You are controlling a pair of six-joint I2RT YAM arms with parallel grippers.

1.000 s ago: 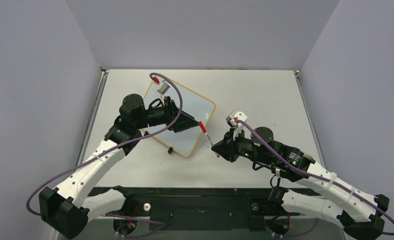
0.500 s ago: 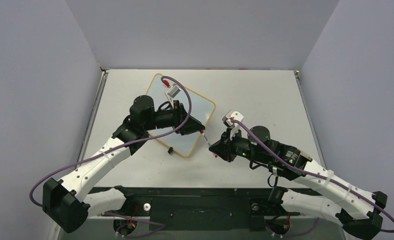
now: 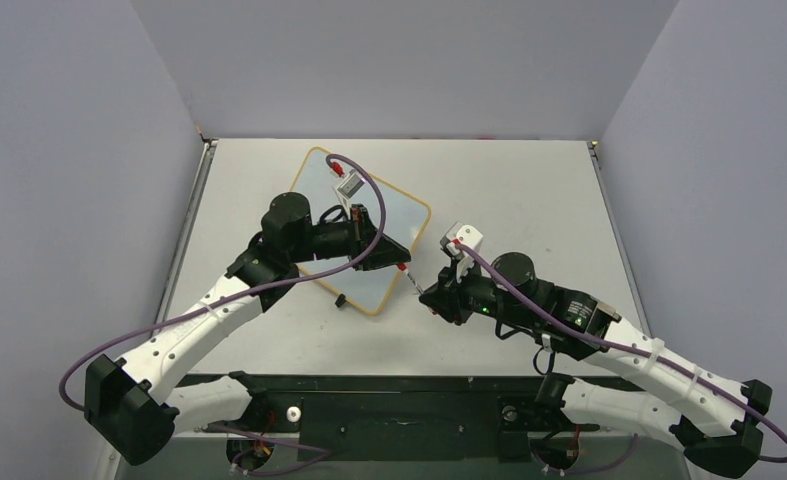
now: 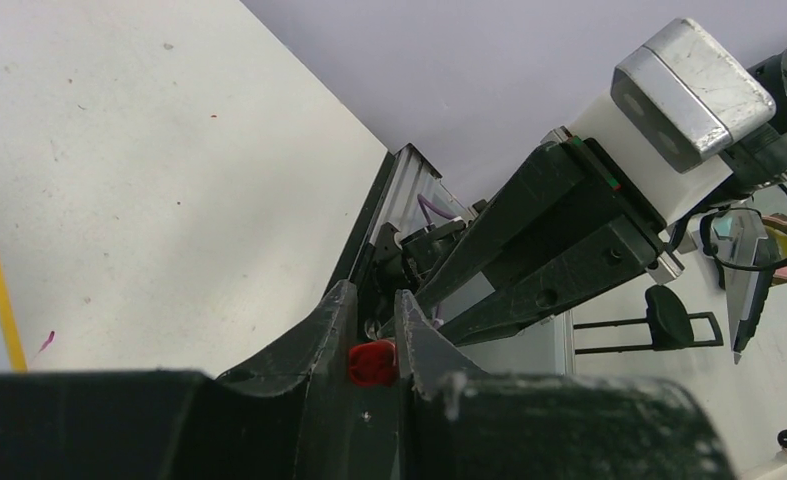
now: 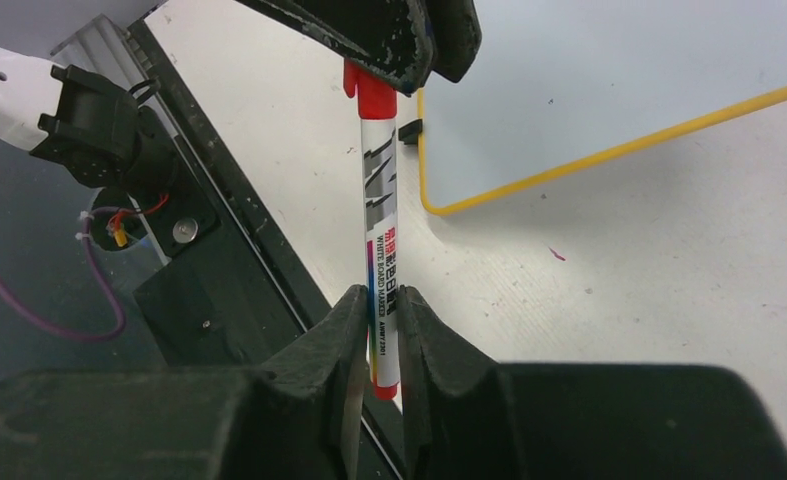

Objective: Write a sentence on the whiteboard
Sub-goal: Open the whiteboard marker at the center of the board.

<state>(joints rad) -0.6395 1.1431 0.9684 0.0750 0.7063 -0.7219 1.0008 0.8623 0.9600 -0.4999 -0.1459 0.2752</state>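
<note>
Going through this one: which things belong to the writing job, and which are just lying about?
Job in hand:
whiteboard
red whiteboard marker, gripped by the right claw
red cap of that marker, pinched by the left claw

Just there:
black clip on the board's frame
small red fleck on the table

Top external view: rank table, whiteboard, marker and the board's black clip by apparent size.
1. table
2. whiteboard, partly covered by the left arm
3. marker and black clip: both tiny. The marker is mostly hidden, so these two are not ranked.
</note>
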